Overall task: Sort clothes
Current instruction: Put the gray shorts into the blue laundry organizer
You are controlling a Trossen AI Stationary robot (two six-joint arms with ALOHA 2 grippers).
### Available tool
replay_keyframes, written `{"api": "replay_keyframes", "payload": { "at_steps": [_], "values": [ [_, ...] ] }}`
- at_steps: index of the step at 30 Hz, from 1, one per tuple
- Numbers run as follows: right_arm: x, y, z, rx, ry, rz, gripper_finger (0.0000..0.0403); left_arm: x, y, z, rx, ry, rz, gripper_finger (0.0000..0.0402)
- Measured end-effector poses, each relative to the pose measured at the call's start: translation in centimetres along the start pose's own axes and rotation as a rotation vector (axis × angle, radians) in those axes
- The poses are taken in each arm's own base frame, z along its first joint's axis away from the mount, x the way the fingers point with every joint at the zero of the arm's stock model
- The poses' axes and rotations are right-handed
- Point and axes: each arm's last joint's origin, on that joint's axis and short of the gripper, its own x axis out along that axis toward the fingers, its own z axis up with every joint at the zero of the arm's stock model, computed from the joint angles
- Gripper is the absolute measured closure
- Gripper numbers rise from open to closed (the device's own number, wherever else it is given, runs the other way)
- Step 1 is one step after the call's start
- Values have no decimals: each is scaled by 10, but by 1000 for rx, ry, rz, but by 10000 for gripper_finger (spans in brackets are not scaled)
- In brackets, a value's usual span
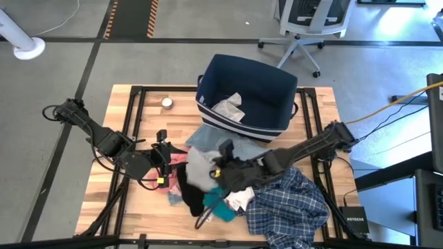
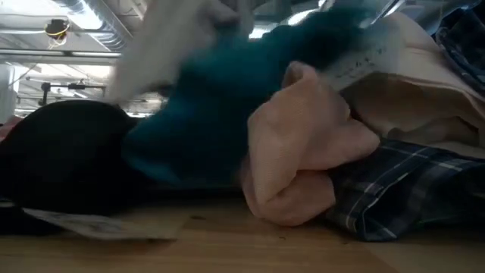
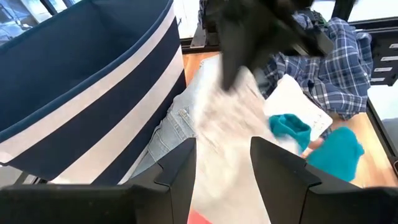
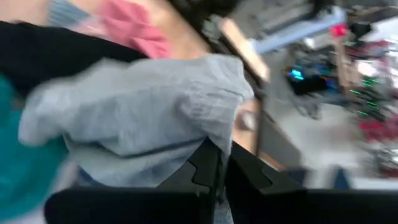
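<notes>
The right hand is clamped tight on the grey garment over the pile.

A navy bin with white stripes stands on the wooden surface, a small round tin beside it, an office chair behind it.

Wooden table under clothes, bin

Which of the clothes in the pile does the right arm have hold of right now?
The light grey garment. The right gripper has its fingers pinched shut on its edge, lifting it off the pile; the teal piece, plaid shirt and black piece lie ungripped.
</notes>
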Motion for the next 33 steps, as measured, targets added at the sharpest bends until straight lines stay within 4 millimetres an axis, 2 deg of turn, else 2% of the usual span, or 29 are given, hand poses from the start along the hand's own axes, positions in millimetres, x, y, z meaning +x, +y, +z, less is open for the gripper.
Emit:
{"api": "replay_keyframes", "payload": {
  "at_steps": [6, 10, 18, 25, 33],
  "values": [
    [-31, -30, -8, -15, 34, -180, 383, 0, 0, 0, 0, 0, 0, 254],
    [-52, -48, -14, -30, 61, -296, 376, 0, 0, 0, 0, 0, 0, 254],
    [-87, -86, -34, -64, 233, -563, 370, 0, 0, 0, 4, -1, 0, 254],
    [-87, -123, -61, -10, 338, -626, 372, 0, 0, 0, 6, -1, 0, 254],
    [-66, -156, -96, 23, 510, -655, 372, 0, 0, 0, 24, -1, 0, 254]
  ]
}}
